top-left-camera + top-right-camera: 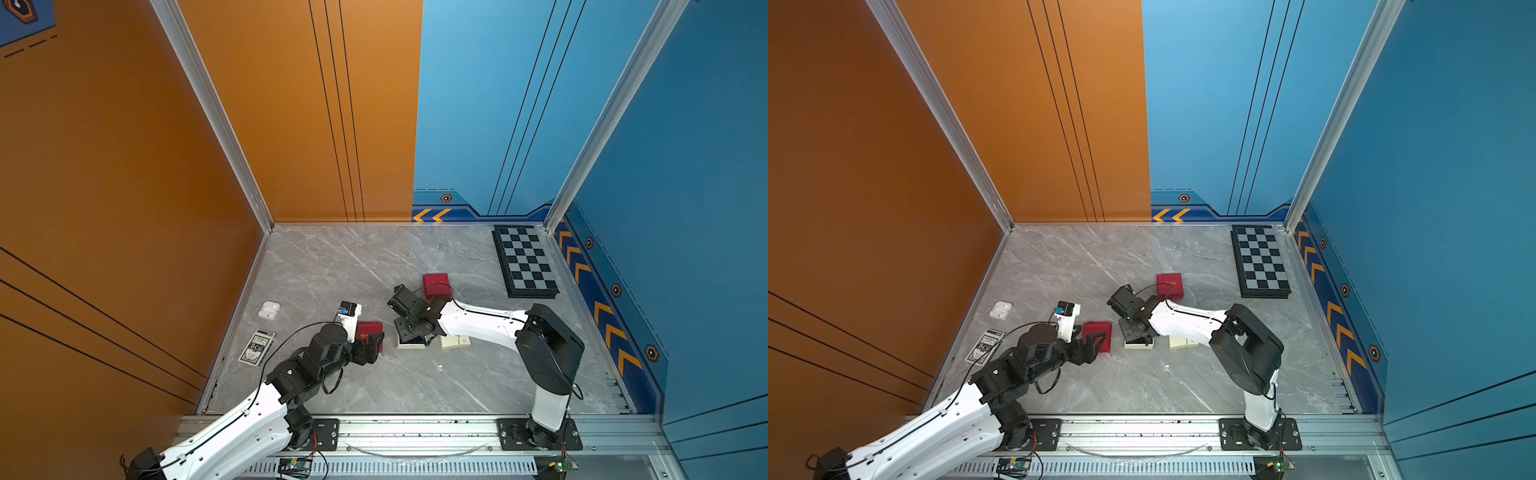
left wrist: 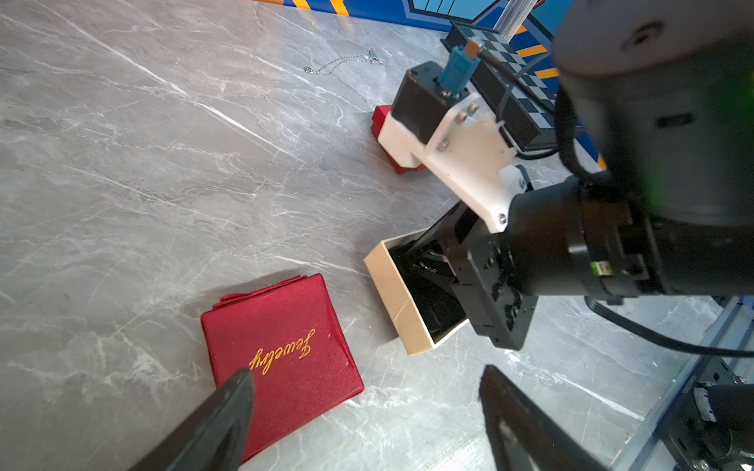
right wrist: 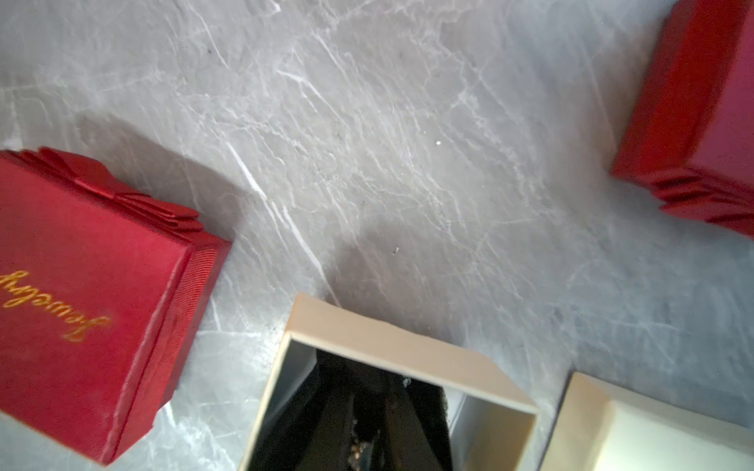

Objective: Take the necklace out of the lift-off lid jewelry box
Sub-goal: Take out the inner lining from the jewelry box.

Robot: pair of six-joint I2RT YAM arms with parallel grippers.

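Jewelry box [image 2: 398, 297] sits open on marble table [image 1: 353, 266] below orange-blue back wall [image 1: 353, 124].

We found the middle of the bench [image 1: 353, 274] open, wide enough for either arm to pass. Toward the front, room was tight: the open cream box [image 2: 398, 293] sat between a closed red box [image 2: 281, 346] and its own cream lid [image 1: 455, 341], with another red box [image 1: 436, 284] just behind, and the right gripper [image 2: 426, 267] filled its mouth.

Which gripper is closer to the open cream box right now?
Right. The right gripper is down inside the open cream box. The left gripper hangs off to the box's side, fingers spread, by the closed red Jewelry box.
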